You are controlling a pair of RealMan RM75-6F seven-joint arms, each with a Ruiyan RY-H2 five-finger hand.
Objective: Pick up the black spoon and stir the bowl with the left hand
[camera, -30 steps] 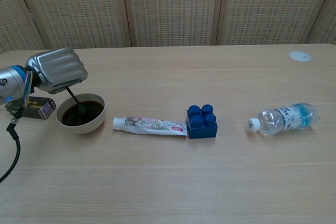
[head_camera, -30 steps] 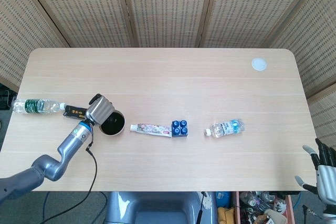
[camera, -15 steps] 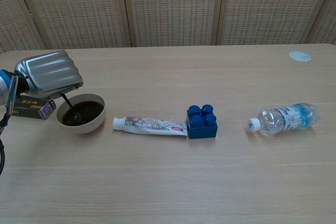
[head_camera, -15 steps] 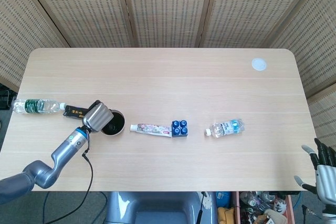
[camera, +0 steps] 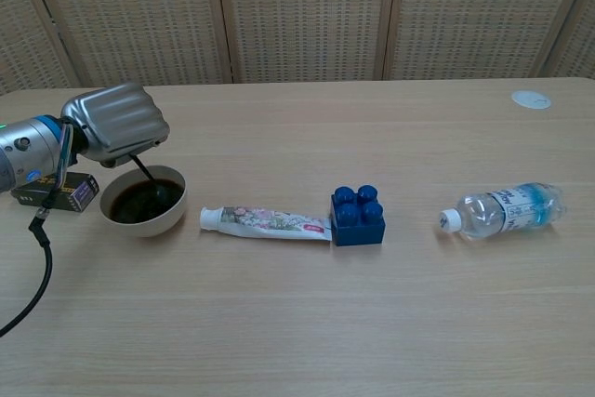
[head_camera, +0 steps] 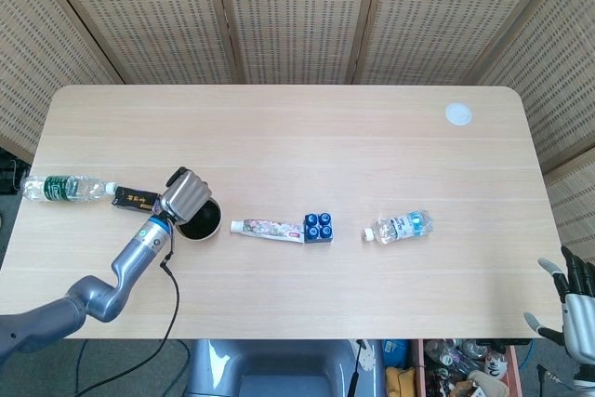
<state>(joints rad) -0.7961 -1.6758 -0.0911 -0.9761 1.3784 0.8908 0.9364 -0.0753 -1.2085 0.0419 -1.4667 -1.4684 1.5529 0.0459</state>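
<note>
From my head camera, my left hand (head_camera: 186,194) sits over the back-left edge of the bowl (head_camera: 199,219), closed around the black spoon. I cannot see the spoon itself here, because my hand covers it. Half a second ago my hand was more to the left of the bowl; now it has moved right. The bowl has not moved. Left of my hand lie a small dark box (head_camera: 132,198) and a green-label water bottle (head_camera: 63,187) at the table's left edge. Right of the bowl lie a toothpaste tube (head_camera: 267,228), a blue toy block (head_camera: 319,226) touching the tube's end, and a clear water bottle (head_camera: 400,226). My right hand (head_camera: 574,304) hangs off the table's right front corner, fingers apart, holding nothing.

From my chest camera, my left hand (camera: 116,123) grips the top of the black spoon (camera: 149,178). The spoon slants down into the dark liquid in the bowl (camera: 143,200). Its tip is now more to the right side of the bowl; before it was at the left side. The tube (camera: 265,221), block (camera: 357,216) and bottle (camera: 503,210) stayed put.
</note>
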